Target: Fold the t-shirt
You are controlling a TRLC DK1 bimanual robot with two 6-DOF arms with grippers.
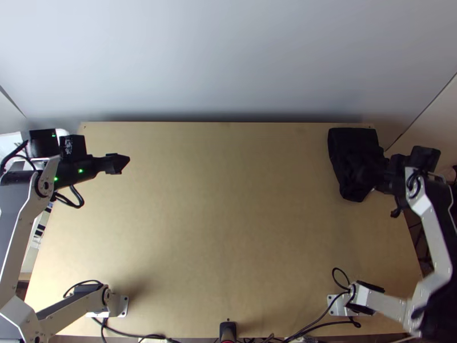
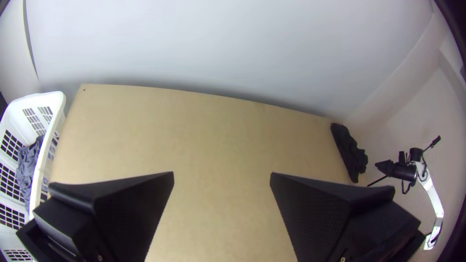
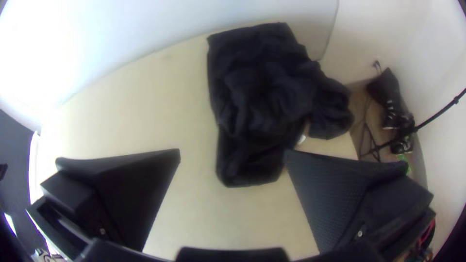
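- Light wooden table before me, long far edge at 12 o'clock.
- Pale, plain wall rising behind it at 12; narrow band of shadow along the foot.
- Pale side wall at 2, meeting the first in a corner.
- Floor brownish, past the table's 3 o'clock side; dark shoes there.
- My right wrist view: white glare on the 12 o'clock wall.

The black shirt lies bunched near the far right corner of the table — the right pincer is over its right side, dark on dark, contact hard to tell. The left pincer hangs over the table's far left part, well apart from the shirt — and a pale wall stands behind.
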